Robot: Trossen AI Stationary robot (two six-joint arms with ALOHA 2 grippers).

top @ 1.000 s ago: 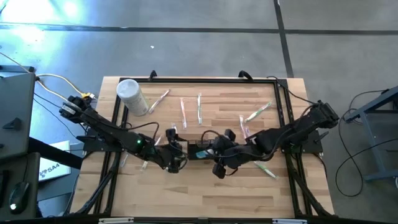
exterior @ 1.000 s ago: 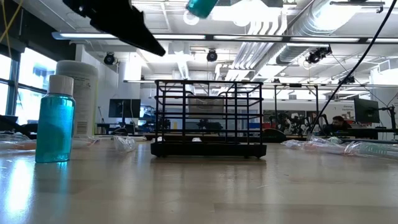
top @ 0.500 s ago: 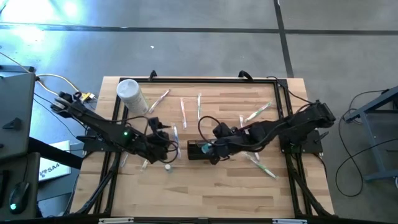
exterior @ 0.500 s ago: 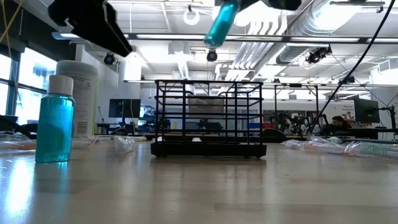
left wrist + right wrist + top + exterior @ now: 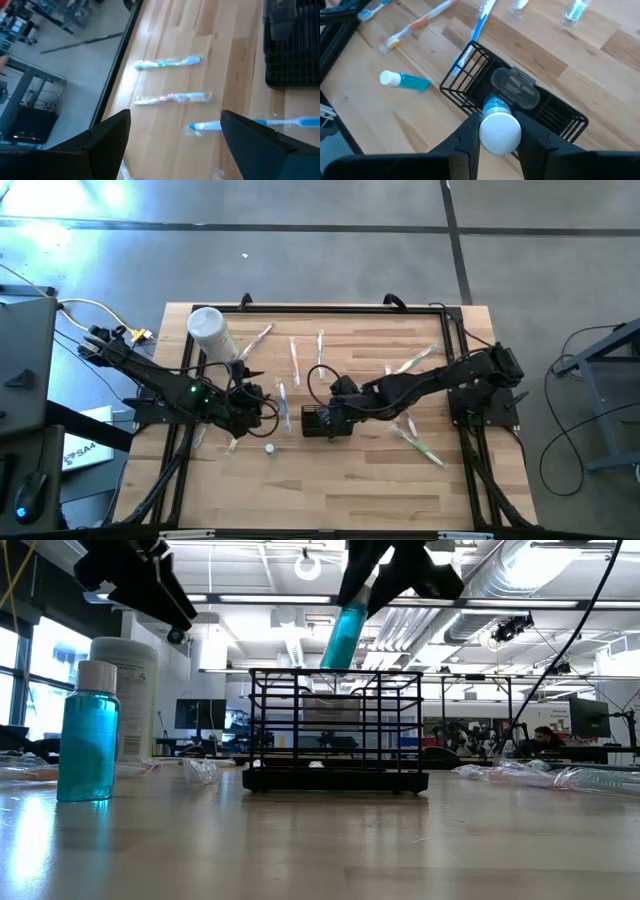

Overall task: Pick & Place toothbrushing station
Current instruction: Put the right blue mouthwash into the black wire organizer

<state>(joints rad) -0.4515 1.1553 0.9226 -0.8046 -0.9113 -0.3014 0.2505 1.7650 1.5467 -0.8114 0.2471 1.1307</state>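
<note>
At the centre of the frame in the high view, the toothbrushing station [image 5: 322, 421], a small black wire-grid box with open-top compartments, stands on the pale butcher-block table [image 5: 340, 490]. The right gripper [image 5: 500, 131] hangs directly over it, its two dark fingers pinching a slim translucent blue bottle [image 5: 343, 635] with a round white cap; in the low view the bottle tilts, its lower end at the station's top rim. Inside one compartment sits a dark rounded item [image 5: 515, 88] that cannot be identified.

The left gripper [image 5: 175, 131] hovers left of the station, its blunt black fingers spread wide with nothing between them, over several plastic-wrapped toothbrushes [image 5: 172, 97] lying flat on the wood. A second blue bottle [image 5: 89, 732] with a white cap stands upright at the left of the low view, before a tall white cylindrical canister [image 5: 212, 334].
</note>
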